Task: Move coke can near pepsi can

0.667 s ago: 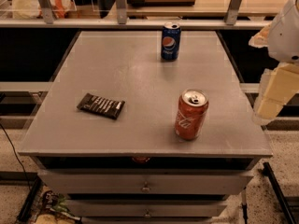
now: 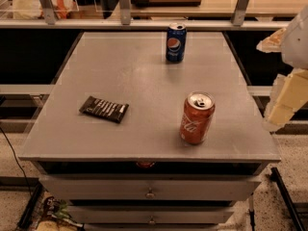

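The grey table (image 2: 130,66) with drawers is filling most of the view, while the gripper (image 2: 285,100) is hanging beside its right side, partly cut off by the picture's edge, and it is released. The coke can (image 2: 197,119) is standing upright near the front right, well apart from the pepsi can (image 2: 176,43) standing at the far edge. A dark wrapped chocolate bar (image 2: 104,109), its lettering unreadable, is lying front left.
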